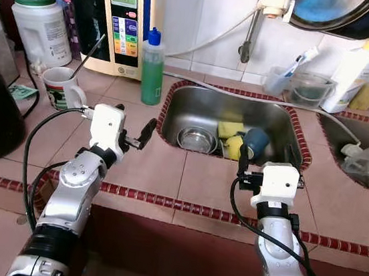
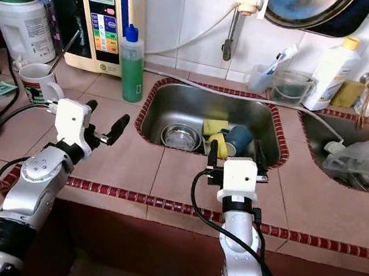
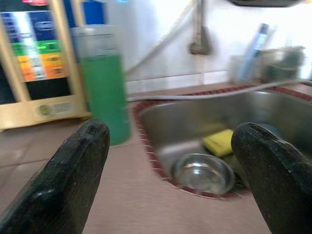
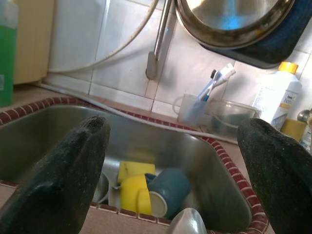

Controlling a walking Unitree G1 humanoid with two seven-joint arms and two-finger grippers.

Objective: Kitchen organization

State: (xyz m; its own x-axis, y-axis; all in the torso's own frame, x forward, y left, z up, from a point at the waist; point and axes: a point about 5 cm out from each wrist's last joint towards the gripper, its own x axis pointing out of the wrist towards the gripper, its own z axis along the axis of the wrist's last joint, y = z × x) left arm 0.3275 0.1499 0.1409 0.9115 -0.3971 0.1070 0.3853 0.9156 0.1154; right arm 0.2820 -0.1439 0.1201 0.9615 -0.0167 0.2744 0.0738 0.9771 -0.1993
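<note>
Sink point(image 1: 196, 96), frame centre: steel bowl point(image 1: 197, 139), yellow sponge point(image 1: 230, 129), blue cup point(image 1: 256, 142); green bottle point(image 1: 152, 68) stands just left. Left pincer point(image 1: 120, 127) and right pincer point(image 1: 270, 163) both apart, empty, over the counter point(image 1: 160, 169).

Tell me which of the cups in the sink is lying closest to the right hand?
The blue cup, on its side just ahead of the right hand. The yellow cup lies beside it, toward the steel bowl.

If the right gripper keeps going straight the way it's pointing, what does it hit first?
Probably the blue cup lying in the sink, beside the yellow cup. The open right gripper hovers at the sink's near edge, aimed over it; depth is unclear.
</note>
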